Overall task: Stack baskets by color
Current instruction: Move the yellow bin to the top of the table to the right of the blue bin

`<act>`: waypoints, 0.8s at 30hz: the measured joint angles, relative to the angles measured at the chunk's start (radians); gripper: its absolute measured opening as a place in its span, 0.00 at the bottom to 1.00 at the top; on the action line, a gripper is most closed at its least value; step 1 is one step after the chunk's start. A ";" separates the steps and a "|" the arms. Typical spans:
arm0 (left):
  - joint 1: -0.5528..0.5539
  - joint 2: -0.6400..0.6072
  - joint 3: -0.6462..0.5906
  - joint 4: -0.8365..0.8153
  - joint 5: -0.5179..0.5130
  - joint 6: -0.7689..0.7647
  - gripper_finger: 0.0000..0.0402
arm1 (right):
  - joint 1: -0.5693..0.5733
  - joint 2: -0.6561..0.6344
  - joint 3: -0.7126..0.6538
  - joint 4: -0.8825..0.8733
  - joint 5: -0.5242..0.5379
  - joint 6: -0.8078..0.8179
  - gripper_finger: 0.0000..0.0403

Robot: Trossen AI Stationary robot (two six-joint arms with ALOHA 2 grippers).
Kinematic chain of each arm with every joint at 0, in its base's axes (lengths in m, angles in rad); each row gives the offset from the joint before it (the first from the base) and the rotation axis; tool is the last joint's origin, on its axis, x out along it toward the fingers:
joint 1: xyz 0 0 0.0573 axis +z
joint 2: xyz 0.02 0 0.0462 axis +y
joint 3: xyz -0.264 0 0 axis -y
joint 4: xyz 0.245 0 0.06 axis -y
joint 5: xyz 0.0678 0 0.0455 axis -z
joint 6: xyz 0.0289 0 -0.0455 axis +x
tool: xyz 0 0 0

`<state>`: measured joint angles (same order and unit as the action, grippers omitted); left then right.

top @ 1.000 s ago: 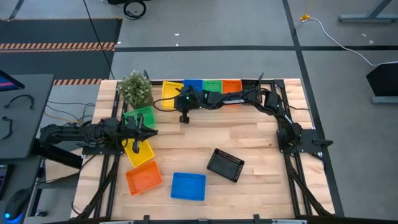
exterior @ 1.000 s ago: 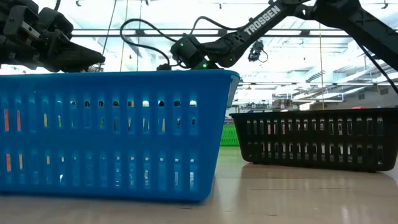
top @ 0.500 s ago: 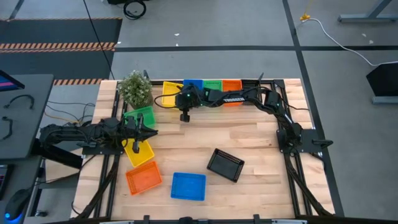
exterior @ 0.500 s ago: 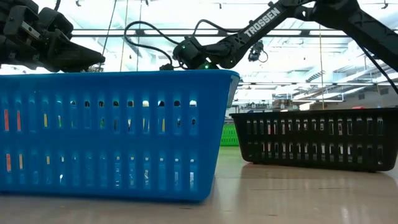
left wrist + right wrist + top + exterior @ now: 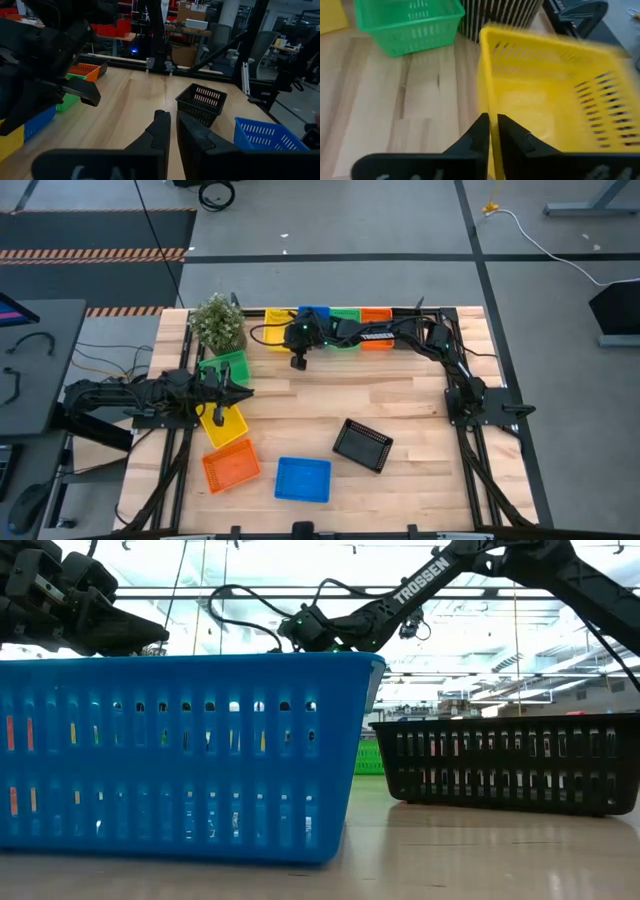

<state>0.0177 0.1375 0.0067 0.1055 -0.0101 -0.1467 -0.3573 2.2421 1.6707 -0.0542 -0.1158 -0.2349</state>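
The wooden table (image 5: 400,400) stands on a grey floor, and the low view looks past it into a bright workshop. Along the far edge sits a row of baskets: yellow (image 5: 277,317), blue (image 5: 314,312), green (image 5: 345,314), orange (image 5: 376,315). A potted plant (image 5: 217,323) stands at the left end. Near the front lie an orange basket (image 5: 230,468), a blue basket (image 5: 303,479) and a black basket (image 5: 362,445).

The left gripper (image 5: 236,391) hovers with narrow fingers over a second yellow basket (image 5: 224,426), beside a green basket (image 5: 226,366).

The right gripper (image 5: 297,362), fingers a narrow slit apart, has moved toward the far row since a second ago, uncovering less of the yellow basket.
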 joint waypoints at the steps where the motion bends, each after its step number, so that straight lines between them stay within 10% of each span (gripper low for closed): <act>1: 0.000 0.000 0.000 0.000 0.000 0.000 0.09 | 0.000 0.000 0.000 -0.001 0.012 -0.001 0.12; 12: 0.000 0.000 0.000 0.000 0.000 0.000 0.08 | 0.012 0.000 0.000 0.027 0.142 -0.006 0.26; 24: 0.000 0.000 0.000 0.000 0.000 0.000 0.08 | 0.053 0.000 -0.002 0.002 0.010 0.028 0.14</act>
<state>0.0177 0.1374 0.0065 0.1055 -0.0103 -0.1463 -0.3046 2.2417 1.6688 -0.0525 -0.1055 -0.2069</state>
